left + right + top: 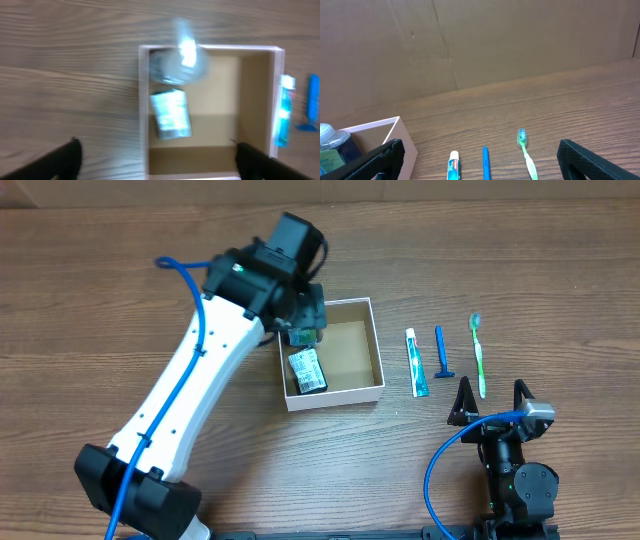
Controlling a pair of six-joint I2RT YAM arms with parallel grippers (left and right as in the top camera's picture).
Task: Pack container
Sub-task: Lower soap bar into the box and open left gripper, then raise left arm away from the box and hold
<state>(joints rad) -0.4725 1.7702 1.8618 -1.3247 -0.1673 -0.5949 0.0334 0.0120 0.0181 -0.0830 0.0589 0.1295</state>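
The container [352, 348] is a square white-walled box with a brown floor, at mid table. In it lie a dark labelled packet [307, 370] and a small bottle with a clear cap [300, 336] in its back left corner. My left gripper [304, 318] hovers over that corner, open and empty. The blurred left wrist view shows the container [220, 100], the bottle [181, 62], the packet [171, 115] and the spread fingers [160, 162]. My right gripper [493, 402] is open and empty near the front edge, below the toothbrush.
Right of the container lie a toothpaste tube [417, 363], a blue razor [441, 352] and a green toothbrush [478, 355]. The right wrist view shows them too: tube [453, 165], razor [485, 162], toothbrush [526, 155], with the container's wall [406, 141] at left.
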